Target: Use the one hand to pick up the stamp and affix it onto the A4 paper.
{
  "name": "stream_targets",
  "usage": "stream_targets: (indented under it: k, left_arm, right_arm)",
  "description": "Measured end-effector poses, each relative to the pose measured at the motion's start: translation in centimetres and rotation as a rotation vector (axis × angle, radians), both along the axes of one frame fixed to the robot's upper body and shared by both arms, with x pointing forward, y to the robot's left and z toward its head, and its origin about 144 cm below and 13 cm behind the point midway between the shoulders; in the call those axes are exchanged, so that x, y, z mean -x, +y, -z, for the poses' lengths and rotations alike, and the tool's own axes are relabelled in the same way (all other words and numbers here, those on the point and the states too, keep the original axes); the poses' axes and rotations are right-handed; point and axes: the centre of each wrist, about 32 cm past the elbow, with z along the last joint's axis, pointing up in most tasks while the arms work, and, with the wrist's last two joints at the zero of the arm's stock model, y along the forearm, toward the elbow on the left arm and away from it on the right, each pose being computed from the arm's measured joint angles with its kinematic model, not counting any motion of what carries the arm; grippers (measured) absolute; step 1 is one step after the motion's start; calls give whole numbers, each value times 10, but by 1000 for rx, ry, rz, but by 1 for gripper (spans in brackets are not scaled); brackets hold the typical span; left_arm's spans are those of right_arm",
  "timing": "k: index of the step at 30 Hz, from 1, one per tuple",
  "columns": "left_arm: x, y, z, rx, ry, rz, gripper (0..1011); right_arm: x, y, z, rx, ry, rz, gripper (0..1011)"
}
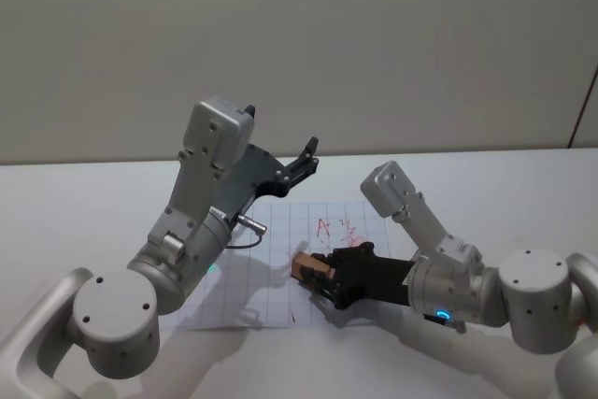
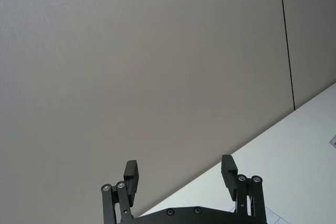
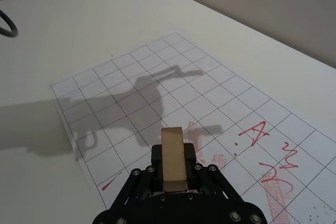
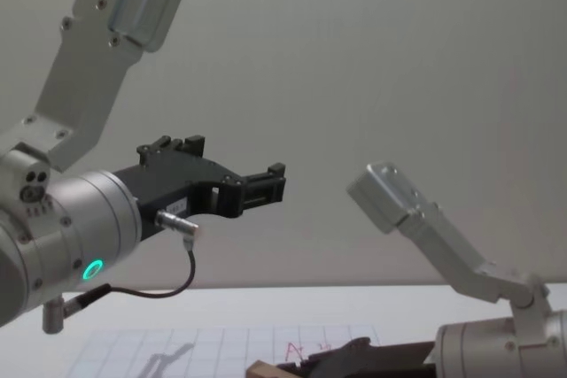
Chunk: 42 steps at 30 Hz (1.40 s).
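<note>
The stamp (image 1: 306,266), a small tan wooden block, sits between the black fingers of my right gripper (image 1: 318,274), which is shut on it. It is held low over the A4 paper (image 1: 276,221), a white gridded sheet with red marks (image 3: 257,132). In the right wrist view the stamp (image 3: 172,158) points out from the gripper (image 3: 173,167) over the paper (image 3: 157,66). The chest view catches the stamp's corner (image 4: 260,369) above the sheet (image 4: 177,343). I cannot tell whether the stamp touches the paper. My left gripper (image 1: 306,154) hangs raised and open above the sheet.
The paper lies on a white table (image 1: 93,193) in front of a plain grey wall. The left arm's shadow falls across the grid (image 3: 152,85). In the left wrist view the left gripper (image 2: 179,171) faces the wall, nothing between its fingers.
</note>
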Motion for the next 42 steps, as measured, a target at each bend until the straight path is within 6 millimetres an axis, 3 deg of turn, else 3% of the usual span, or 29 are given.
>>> stream_targets:
  k: [13, 26, 33, 42]
  left_arm:
    - [0, 0, 0, 0, 0, 0, 1001]
    - [0, 0, 0, 0, 0, 0, 1001]
    - [0, 0, 0, 0, 0, 0, 1001]
    - [0, 0, 0, 0, 0, 0, 1001]
  right_arm:
    - [4, -8, -22, -136, -96, 110, 217]
    - [22, -46, -43, -185, -179, 295, 217]
    - [43, -77, -47, -154, -187, 402, 217]
    - [97, -130, -44, -55, -139, 549, 217]
